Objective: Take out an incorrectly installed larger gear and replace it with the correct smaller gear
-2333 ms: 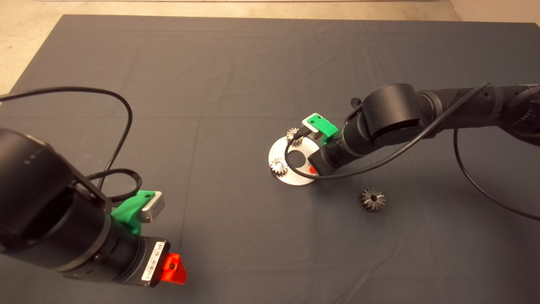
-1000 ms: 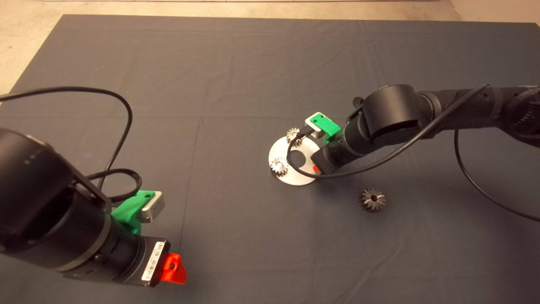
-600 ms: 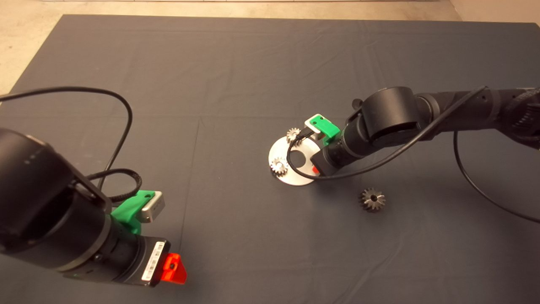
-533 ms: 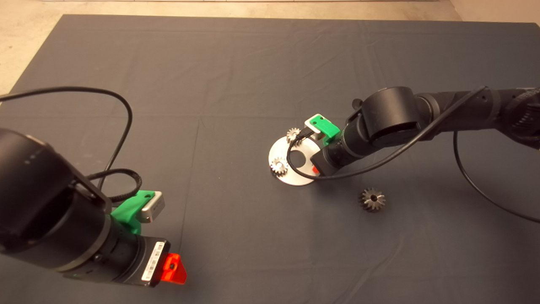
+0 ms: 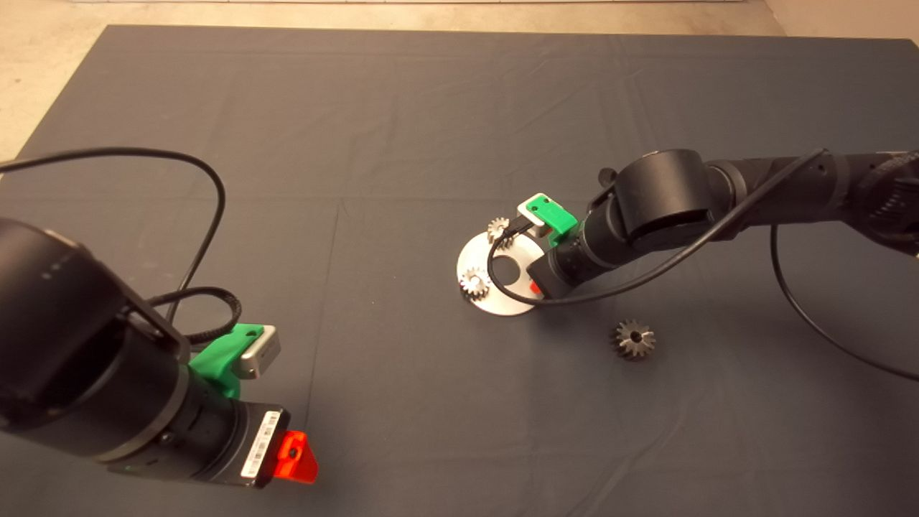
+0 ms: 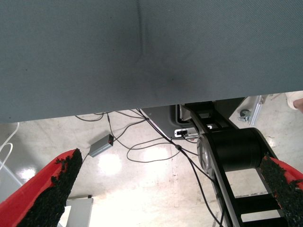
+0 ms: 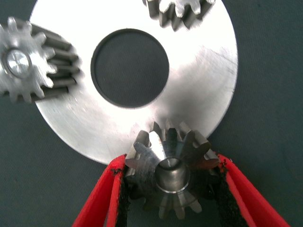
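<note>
In the head view, the right arm reached in from the right edge, and the right gripper (image 5: 535,287) was down over the near-right edge of a round silver plate (image 5: 502,301) lying on the dark mat (image 5: 402,143). Only a sliver of one red finger showed below the black wrist; what sat between the fingers was hidden by the arm. Two pale silvery gears stood on the plate, one at its left edge (image 5: 474,283) and one at its far edge (image 5: 498,230), the latter partly crossed by a black cable (image 5: 495,276). The plate's centre hole was partly covered too. The larger gear (image 5: 633,339) lay alone on the mat, well apart from the plate, toward the near right. The left gripper (image 5: 296,457) waited at the lower left, one red finger visible.

In the left wrist view, the left gripper's black pads (image 6: 59,189) stood far apart at the picture's two corners with nothing between them. Beyond the mat's edge were a pale floor (image 6: 142,189), loose cables and a black frame, all cut off.

In the right wrist view, the right gripper's fingers (image 7: 109,198) were pressed against both sides of the smaller gear (image 7: 170,175), clamping it. The gear sat at the plate's rim, its teeth overlapping the edge. Whether it rested on a peg could not be made out. The other two gears were cropped.
</note>
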